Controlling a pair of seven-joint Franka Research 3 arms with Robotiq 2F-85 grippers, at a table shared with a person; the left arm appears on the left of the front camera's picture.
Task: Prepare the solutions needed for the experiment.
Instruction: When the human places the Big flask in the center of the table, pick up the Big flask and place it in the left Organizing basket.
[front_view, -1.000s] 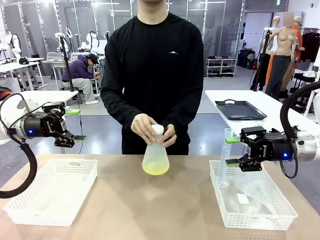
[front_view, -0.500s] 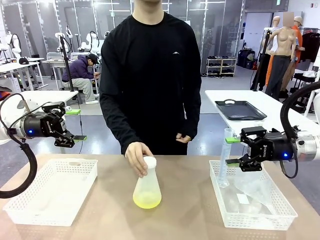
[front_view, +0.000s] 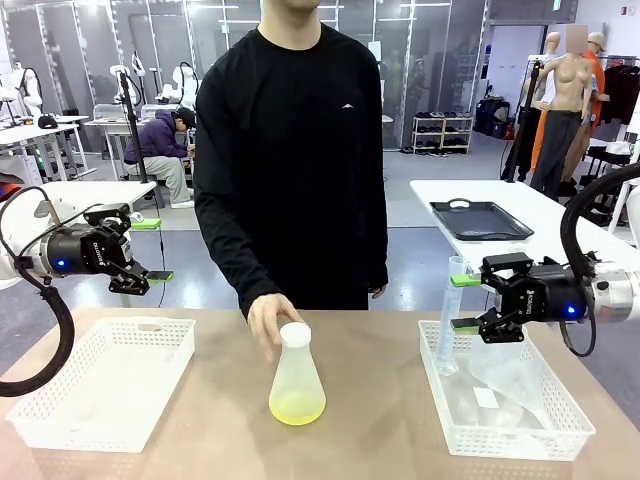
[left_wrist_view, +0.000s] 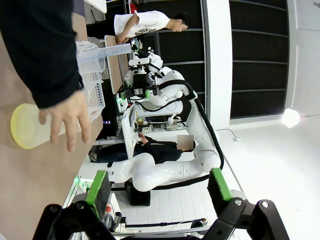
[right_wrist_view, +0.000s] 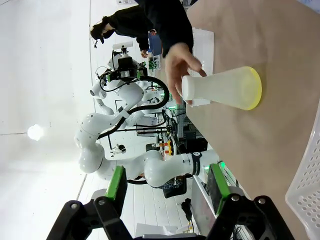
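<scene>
- The solutions (front_view: 296, 406) sit in a capped conical flask (front_view: 297, 372) mid-counter (front_view: 385, 435), with the person's hand (front_view: 266, 320) just beside its cap.
- Left tool (front_view: 152, 250) and right tool (front_view: 463, 302) gape wide and empty; a clumsy reach could likely topple the flask and spill it.

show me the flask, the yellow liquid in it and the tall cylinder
flask (front_view: 296, 375), front view, on its translucent body above the liquid
yellow liquid (front_view: 297, 408), front view, on the pool at the flask's bottom
tall cylinder (front_view: 451, 320), front view, midway up its clear tube

1 flask (front_view: 297, 385), 2 baskets (front_view: 100, 430) (front_view: 520, 440), 1 cylinder (front_view: 453, 300).
</scene>
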